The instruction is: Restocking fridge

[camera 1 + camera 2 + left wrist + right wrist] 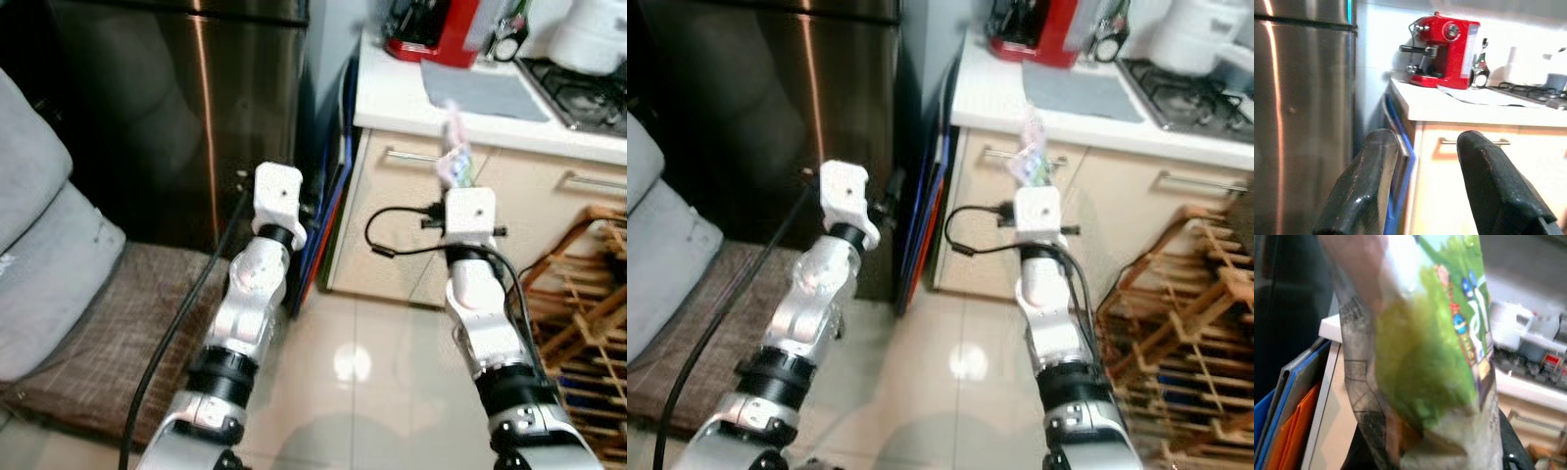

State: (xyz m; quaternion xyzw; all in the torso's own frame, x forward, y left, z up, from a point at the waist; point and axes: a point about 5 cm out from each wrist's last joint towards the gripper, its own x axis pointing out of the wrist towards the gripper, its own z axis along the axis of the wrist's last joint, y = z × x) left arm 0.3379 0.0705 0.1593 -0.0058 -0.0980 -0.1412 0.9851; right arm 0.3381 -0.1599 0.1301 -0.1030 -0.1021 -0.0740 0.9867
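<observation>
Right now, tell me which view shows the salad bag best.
The right wrist view: the salad bag is close up, green leaves and printed label clear, with the right gripper shut on it. The eye views show just a small pale packet above that wrist. The left wrist view looks at the fridge and counter.

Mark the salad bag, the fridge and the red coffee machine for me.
salad bag (pixel 1425 382): right wrist view, green middle of the bag.
fridge (pixel 147 117): left eye view, steel door.
red coffee machine (pixel 1447 56): left wrist view, red body.

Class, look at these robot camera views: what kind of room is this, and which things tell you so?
Most likely a home kitchen: a steel fridge stands beside a white counter holding a red coffee machine, with a gas hob further along.
</observation>
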